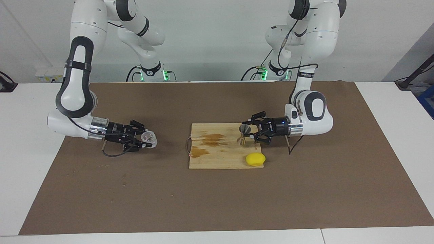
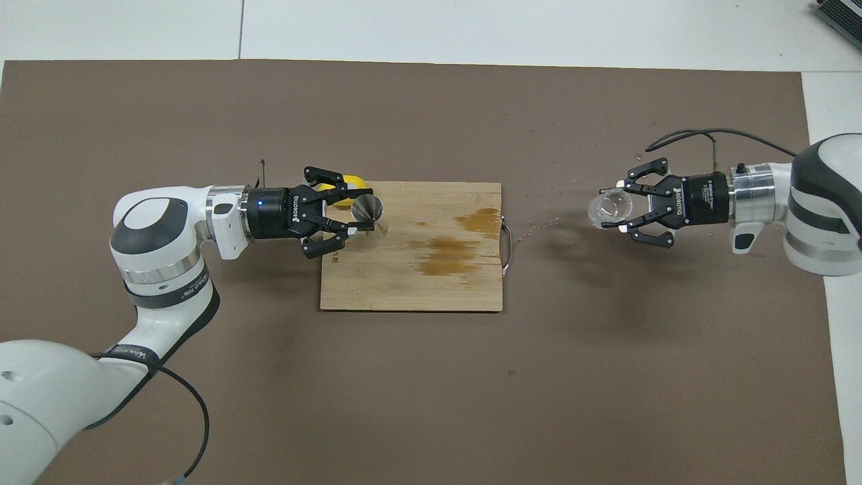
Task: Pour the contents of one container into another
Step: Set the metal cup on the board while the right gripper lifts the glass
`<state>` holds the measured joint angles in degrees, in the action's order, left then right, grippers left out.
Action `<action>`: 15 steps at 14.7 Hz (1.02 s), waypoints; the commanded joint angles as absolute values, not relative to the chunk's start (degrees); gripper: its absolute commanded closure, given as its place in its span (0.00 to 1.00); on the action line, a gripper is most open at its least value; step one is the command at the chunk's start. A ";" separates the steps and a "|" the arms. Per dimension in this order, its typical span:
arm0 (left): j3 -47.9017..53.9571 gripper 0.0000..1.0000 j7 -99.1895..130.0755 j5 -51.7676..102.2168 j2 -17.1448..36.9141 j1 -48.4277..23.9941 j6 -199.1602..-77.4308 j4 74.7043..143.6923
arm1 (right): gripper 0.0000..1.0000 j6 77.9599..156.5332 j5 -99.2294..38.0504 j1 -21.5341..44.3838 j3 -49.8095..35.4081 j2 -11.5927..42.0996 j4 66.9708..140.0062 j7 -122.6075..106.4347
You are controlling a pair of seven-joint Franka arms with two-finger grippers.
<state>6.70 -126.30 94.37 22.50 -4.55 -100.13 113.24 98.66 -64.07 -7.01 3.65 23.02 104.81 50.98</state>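
Count: 1 glass cup, 1 metal jigger, 1 cutting board, 1 lemon, 2 arms. Brown mat covers the counter.

L gripper pinches the jigger at its waist, upright, over the board's edge toward the L arm's end.

R gripper clamped on the cup, over the mat toward the R arm's end, well apart from the board.

Overhead view only: jigger's mouth seen from above, water drops on the mat near the cup. There the L gripper hides most of the lemon; facing view shows it whole, on a board corner.
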 commanded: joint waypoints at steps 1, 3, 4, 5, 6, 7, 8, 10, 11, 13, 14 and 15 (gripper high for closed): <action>5.89 0.51 -129.09 98.95 19.78 -7.90 -104.92 117.33 | 1.00 99.49 -65.83 -6.24 3.78 21.54 104.24 55.01; 5.80 0.51 -131.74 102.99 19.34 -10.18 -107.22 119.08 | 1.00 99.14 -65.74 -6.07 3.78 21.01 104.59 56.33; 5.80 0.51 -132.71 103.88 19.34 -10.54 -107.75 119.53 | 1.00 99.14 -65.74 -5.37 3.78 20.66 104.76 56.34; 5.89 0.51 -133.41 104.06 19.34 -10.89 -108.19 119.62 | 1.00 99.23 -65.74 -5.10 3.78 20.57 104.77 56.51; 5.89 0.51 -134.03 104.24 19.34 -10.90 -108.28 119.79 | 1.00 99.49 -65.74 -4.58 3.78 20.48 104.77 56.51; 5.89 0.51 -135.16 104.67 19.25 -10.99 -108.28 120.32 | 1.00 99.67 -65.66 -3.87 3.78 20.48 104.77 56.25; 5.80 0.51 -137.26 105.46 18.99 -11.42 -108.37 120.93 | 1.00 99.75 -65.65 -3.26 3.87 20.48 104.77 55.90; 5.80 0.51 -140.26 106.00 19.16 -11.43 -108.37 121.64 | 1.00 100.80 -65.48 -2.55 3.87 19.96 104.68 56.07; 5.80 0.51 -141.93 106.08 19.33 -11.34 -108.11 121.64 | 1.00 101.51 -65.48 -1.85 3.78 19.78 104.76 56.51; 5.80 0.51 -143.43 106.08 20.03 -11.25 -107.93 121.73 | 1.00 101.86 -65.04 -0.53 3.95 19.86 104.77 56.51; 5.80 0.51 -143.52 106.17 20.13 -11.42 -107.84 122.25 | 1.00 103.08 -65.04 -0.27 3.96 19.86 104.77 56.51; 5.80 0.51 -143.96 106.52 20.13 -11.51 -107.93 122.78 | 1.00 104.66 -65.04 -0.18 3.87 19.86 104.85 56.43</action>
<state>6.57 -141.52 104.32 21.37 -10.27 -107.19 120.45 102.11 -64.08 -0.77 3.65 21.03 103.91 55.55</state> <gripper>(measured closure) 0.493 0.489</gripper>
